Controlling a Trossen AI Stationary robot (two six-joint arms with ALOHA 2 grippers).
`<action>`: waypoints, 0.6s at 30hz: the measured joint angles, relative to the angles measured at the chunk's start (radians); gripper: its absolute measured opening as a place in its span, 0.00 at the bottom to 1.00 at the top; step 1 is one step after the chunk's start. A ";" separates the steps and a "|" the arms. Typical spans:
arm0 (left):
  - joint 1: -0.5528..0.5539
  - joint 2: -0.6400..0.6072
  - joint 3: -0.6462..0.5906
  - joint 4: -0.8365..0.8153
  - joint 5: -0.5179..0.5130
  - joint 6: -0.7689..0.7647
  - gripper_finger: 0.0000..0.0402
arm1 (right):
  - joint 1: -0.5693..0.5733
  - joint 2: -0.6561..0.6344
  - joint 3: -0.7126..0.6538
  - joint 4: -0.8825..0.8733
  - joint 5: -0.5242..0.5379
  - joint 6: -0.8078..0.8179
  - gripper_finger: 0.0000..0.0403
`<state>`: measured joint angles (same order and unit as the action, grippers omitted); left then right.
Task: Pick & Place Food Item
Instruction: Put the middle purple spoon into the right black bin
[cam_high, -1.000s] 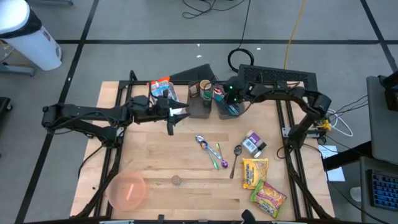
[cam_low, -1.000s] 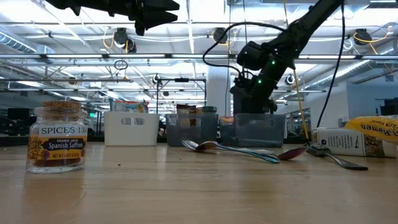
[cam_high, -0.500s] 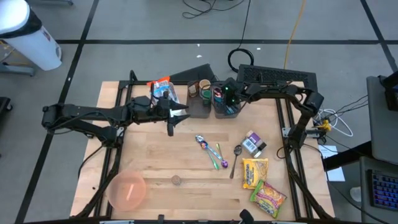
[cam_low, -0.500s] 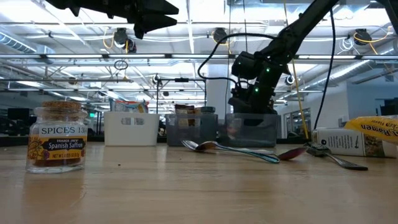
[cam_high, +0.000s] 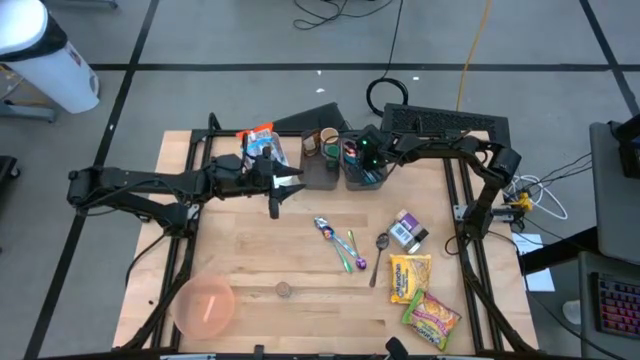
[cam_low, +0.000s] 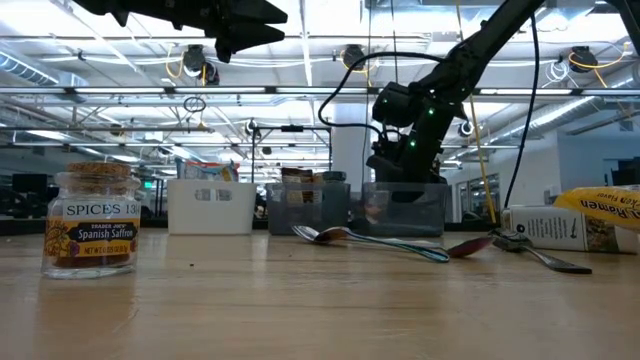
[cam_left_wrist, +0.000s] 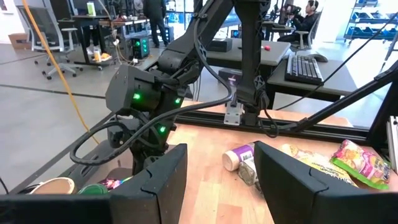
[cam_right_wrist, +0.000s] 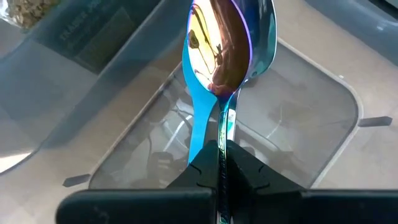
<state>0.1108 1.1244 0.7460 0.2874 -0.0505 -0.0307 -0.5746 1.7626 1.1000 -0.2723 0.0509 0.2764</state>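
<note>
The wooden table (cam_high: 250, 260) carries clear plastic bins (cam_low: 405, 208) at its far edge. The right gripper (cam_right_wrist: 221, 163) hangs over one, clamped on an iridescent metal spoon (cam_right_wrist: 225, 53) whose long axis runs straight out from the fingers, bowl foremost above other spoons in the bin. The left gripper (cam_left_wrist: 214, 177) (nothing between its parted fingers) hovers near a white bin (cam_low: 209, 207).

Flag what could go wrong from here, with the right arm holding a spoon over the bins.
1. The right gripper pinches the iridescent spoon only by its thin handle, so it could swivel or slip.
2. It hangs over the clear bin, close to the wall; a tilted release might catch the rim.
3. The left gripper hovers near the bins, open, so the arms could crowd each other.
</note>
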 joint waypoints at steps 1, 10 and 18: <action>0.000 0.000 0.000 0.000 0.000 0.000 0.48 | 0.000 0.000 0.000 -0.001 0.000 0.000 0.00; 0.000 0.000 0.000 0.001 0.000 0.000 0.48 | 0.000 0.000 0.000 -0.010 -0.004 0.000 0.00; 0.000 0.000 0.000 0.001 -0.001 0.000 0.48 | 0.000 0.000 0.000 -0.024 -0.025 0.000 0.00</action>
<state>0.1108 1.1244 0.7460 0.2886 -0.0511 -0.0303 -0.5743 1.7622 1.0996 -0.2958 0.0257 0.2768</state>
